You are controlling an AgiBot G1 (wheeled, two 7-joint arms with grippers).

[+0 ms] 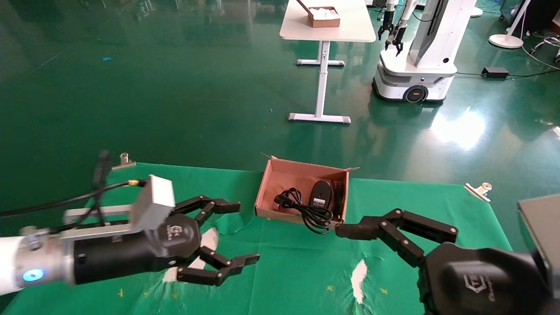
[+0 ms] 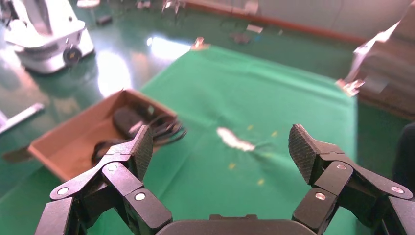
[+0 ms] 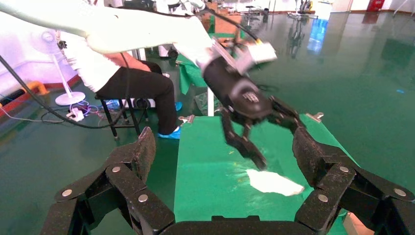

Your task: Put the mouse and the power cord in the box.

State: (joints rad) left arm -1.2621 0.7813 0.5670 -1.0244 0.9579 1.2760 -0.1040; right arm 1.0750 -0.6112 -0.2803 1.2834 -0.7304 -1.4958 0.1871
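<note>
Green-clothed table [image 1: 280,271], frame centre | mouse [image 1: 321,192] and power cord [image 1: 306,210] lie in the box [image 1: 280,175] | task looks complete | left gripper [image 1: 238,232] and right gripper [image 1: 393,227] both spread, empty.

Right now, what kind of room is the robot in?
Most likely a robot lab or testing hall. A wide shiny green floor stretches out, another white wheeled robot stands by a spare white table, and the green cloth on the work table is clipped down, holding the box.

Head camera looks forward and down over the green-covered desk [image 1: 284,262]; each wrist camera peers closely past its own fingers, sharing that cloth.
</note>
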